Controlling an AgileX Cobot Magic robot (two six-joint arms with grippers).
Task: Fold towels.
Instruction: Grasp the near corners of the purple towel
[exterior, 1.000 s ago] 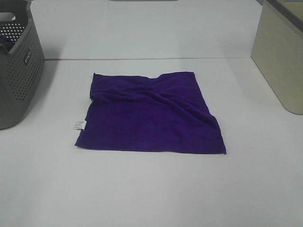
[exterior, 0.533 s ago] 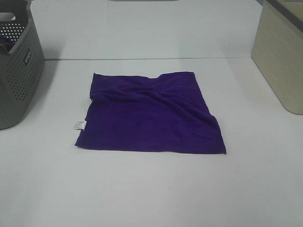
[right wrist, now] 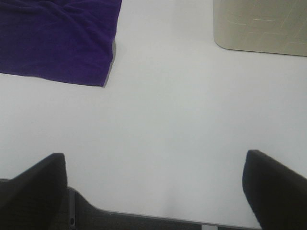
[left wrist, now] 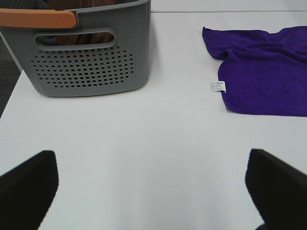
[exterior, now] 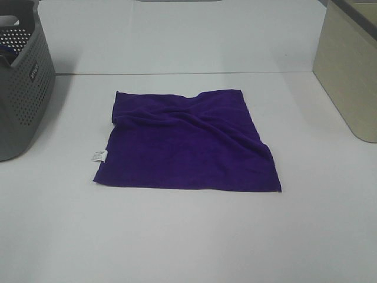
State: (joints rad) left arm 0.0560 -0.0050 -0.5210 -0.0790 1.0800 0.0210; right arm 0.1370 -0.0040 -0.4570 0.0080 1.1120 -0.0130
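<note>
A deep purple towel [exterior: 188, 141] lies spread flat on the white table [exterior: 188, 236], with some wrinkles across its far half and a small white tag [exterior: 98, 155] on its left edge. It also shows in the left wrist view [left wrist: 266, 72] and in the right wrist view [right wrist: 57, 38]. No gripper shows in the exterior view. My left gripper [left wrist: 153, 191] is open and empty over bare table, well short of the towel. My right gripper [right wrist: 153, 191] is open and empty near the table's front edge, apart from the towel's near right corner.
A grey perforated basket [exterior: 20, 88] with an orange handle [left wrist: 36, 18] stands at the far left. A beige bin [exterior: 350, 71] stands at the far right. The table's front edge shows in the right wrist view [right wrist: 144, 218].
</note>
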